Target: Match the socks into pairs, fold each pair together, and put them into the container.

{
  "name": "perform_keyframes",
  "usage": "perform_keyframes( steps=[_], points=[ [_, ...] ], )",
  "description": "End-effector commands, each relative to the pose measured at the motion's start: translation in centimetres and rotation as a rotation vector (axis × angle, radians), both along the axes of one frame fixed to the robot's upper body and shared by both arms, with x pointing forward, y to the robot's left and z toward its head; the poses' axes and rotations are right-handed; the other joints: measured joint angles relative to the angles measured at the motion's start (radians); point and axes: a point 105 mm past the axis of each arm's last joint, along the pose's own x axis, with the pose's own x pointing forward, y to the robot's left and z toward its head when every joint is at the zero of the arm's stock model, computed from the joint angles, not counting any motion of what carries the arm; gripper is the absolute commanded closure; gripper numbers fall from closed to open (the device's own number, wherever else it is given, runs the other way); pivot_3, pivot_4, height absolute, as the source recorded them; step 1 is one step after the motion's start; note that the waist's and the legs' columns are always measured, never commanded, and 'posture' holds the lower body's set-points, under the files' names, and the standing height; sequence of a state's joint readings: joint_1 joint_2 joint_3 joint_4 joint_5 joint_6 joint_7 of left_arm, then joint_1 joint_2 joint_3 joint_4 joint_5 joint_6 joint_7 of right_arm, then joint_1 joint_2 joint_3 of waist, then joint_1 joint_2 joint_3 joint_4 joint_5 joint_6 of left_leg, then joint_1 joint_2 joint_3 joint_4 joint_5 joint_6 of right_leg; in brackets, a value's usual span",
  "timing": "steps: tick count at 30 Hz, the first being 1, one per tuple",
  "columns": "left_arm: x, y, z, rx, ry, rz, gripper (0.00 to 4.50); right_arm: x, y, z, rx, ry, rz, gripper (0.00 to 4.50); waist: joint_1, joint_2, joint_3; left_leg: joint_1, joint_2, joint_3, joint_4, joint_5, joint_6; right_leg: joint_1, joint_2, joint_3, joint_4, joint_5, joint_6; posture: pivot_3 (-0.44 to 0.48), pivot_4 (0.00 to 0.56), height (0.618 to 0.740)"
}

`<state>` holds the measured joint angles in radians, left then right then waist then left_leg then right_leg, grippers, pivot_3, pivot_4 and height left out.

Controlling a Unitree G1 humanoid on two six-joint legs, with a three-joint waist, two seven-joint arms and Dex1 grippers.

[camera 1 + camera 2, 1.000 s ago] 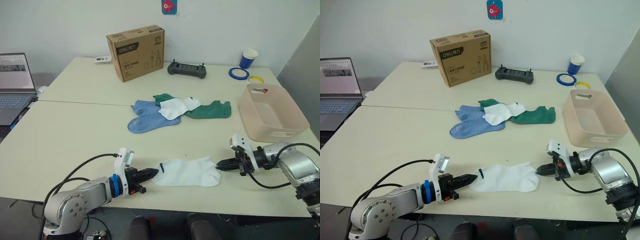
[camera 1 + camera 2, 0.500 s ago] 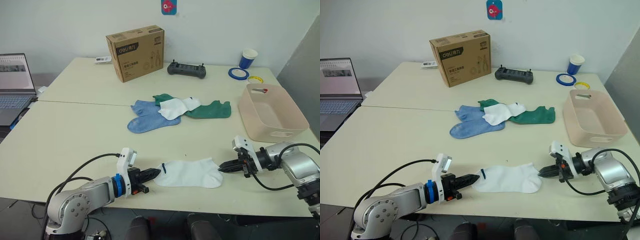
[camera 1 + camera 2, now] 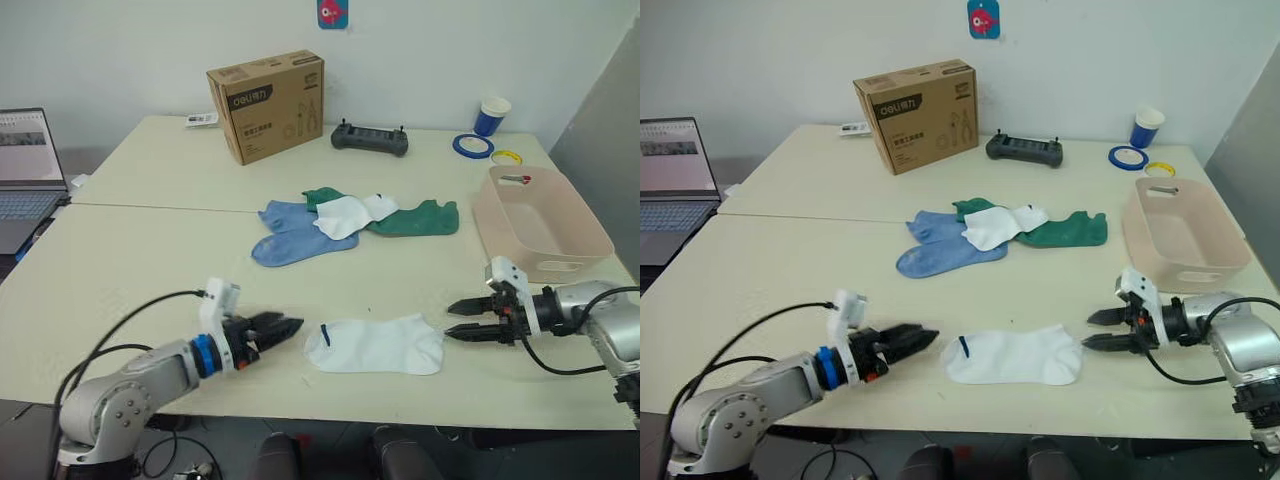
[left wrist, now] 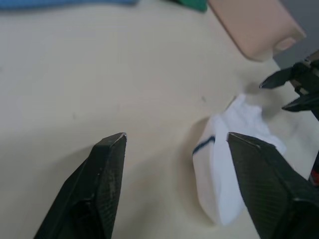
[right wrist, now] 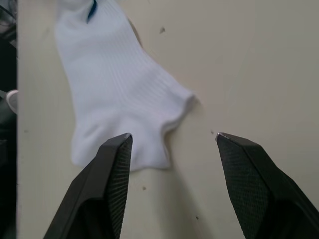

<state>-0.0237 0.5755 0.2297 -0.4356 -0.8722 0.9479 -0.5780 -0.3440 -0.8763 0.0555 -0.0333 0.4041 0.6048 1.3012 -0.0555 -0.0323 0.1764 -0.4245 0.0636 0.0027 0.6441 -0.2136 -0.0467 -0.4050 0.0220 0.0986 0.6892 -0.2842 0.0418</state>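
Near the front edge of the cream table (image 3: 150, 260) lies a single white sock (image 3: 377, 345), flat, with a dark blue stripe at its cuff end. To either side of it sits a gripper, and neither touches it. On the cuff side, the left gripper (image 3: 290, 327) has its two black fingers spread apart and holds nothing — a strip of bare tabletop separates its tips from the sock. On the toe side, the right gripper (image 3: 452, 322) is likewise open and empty, its fingertips just beside the sock's toe end; in the right wrist view the sock (image 5: 114, 84) lies mostly ahead of one finger, with bare table between the two.

Farther back, around the middle of the table, the remaining socks lie in a loose heap: light blue socks (image 3: 290, 235) on the left, a second white sock (image 3: 350, 213) draped over the middle, and dark green socks (image 3: 415, 220) running out to the right.

At the right edge stands the pale pink bin (image 3: 500, 225) — open side up. Along the far side are a brown cardboard box (image 3: 268, 105), a black controller (image 3: 369, 139), a blue paper cup (image 3: 492, 115) and tape rolls (image 3: 470, 146); a laptop (image 3: 25, 160) sits at far left.
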Motion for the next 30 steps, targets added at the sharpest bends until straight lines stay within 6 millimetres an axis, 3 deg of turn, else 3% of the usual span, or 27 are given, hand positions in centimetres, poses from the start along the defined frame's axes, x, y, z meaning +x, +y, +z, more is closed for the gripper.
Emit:
perform_keyframes(
  steps=[1,2,5,8,11,14,21,27,30],
  points=[
    [-1.3,-2.6,2.7,0.186,-0.267,-0.259,1.09,-1.2,4.3,2.8,0.068,-0.199,0.150,1.70,-0.001,0.000,0.000,0.000,0.000,-0.001,0.000,0.000,0.000,0.000,0.001,0.000,0.000,0.000,0.000,0.000,0.150,0.740],
    [-1.5,-3.0,2.4,0.217,-0.286,-0.304,1.09,-1.4,5.0,2.7,0.073,-0.230,0.173,1.70,0.000,0.001,-0.001,0.001,0.000,-0.001,-0.001,0.000,0.000,0.000,0.001,0.000,-0.001,0.000,-0.001,0.000,0.150,0.740],
    [-2.8,-5.3,0.4,0.366,-0.405,-0.547,1.72,-2.2,7.5,0.5,0.050,-0.315,0.248,2.31,0.001,0.002,-0.001,0.001,0.000,0.001,-0.002,0.000,0.000,0.002,0.000,0.000,-0.005,0.000,0.000,0.000,0.150,0.740],
    [-1.4,-7.3,-0.1,0.348,-0.460,-0.555,2.67,-3.0,8.9,-1.7,0.017,-0.345,0.327,3.34,0.009,0.002,-0.001,-0.002,-0.001,0.004,-0.002,0.000,0.000,0.001,-0.004,0.001,-0.008,0.001,0.000,0.000,0.150,0.740],
    [-0.3,-7.4,-1.9,0.414,-0.464,-0.573,3.61,-2.9,9.2,-3.4,0.001,-0.344,0.324,4.38,0.018,0.001,0.000,-0.003,-0.002,0.004,0.000,0.000,0.000,0.001,-0.005,0.000,-0.008,0.001,0.001,0.000,0.150,0.740],
    [0.7,-6.5,-3.4,0.448,-0.424,-0.536,4.45,-2.4,8.1,-4.7,-0.024,-0.330,0.275,4.50,0.016,0.001,-0.001,-0.002,-0.002,0.005,0.000,0.000,0.000,0.000,-0.005,0.001,-0.008,0.002,0.003,0.000,0.150,0.740],
    [1.4,-4.6,-5.0,0.402,-0.343,-0.429,4.45,-2.2,4.8,-5.3,-0.008,-0.269,0.136,4.50,0.023,0.001,-0.001,-0.002,-0.001,0.003,-0.001,0.000,0.000,0.001,-0.003,-0.001,-0.007,0.002,0.002,0.000,0.150,0.740],
    [0.8,-4.2,-5.7,0.406,-0.350,-0.446,4.45,-4.0,1.0,-6.8,-0.092,-0.224,0.112,4.50,0.024,0.002,-0.004,-0.001,-0.001,0.003,0.000,0.000,0.000,0.003,-0.004,0.000,-0.007,0.001,0.002,0.000,0.150,0.740],
    [0.5,-4.4,-5.6,0.410,-0.383,-0.462,4.45,-4.8,-0.1,-6.6,-0.106,-0.222,0.106,4.50,0.024,0.002,-0.004,0.005,-0.001,0.003,-0.001,0.000,0.000,0.010,-0.004,0.000,-0.008,0.000,0.002,0.000,0.150,0.740]
  ],
)
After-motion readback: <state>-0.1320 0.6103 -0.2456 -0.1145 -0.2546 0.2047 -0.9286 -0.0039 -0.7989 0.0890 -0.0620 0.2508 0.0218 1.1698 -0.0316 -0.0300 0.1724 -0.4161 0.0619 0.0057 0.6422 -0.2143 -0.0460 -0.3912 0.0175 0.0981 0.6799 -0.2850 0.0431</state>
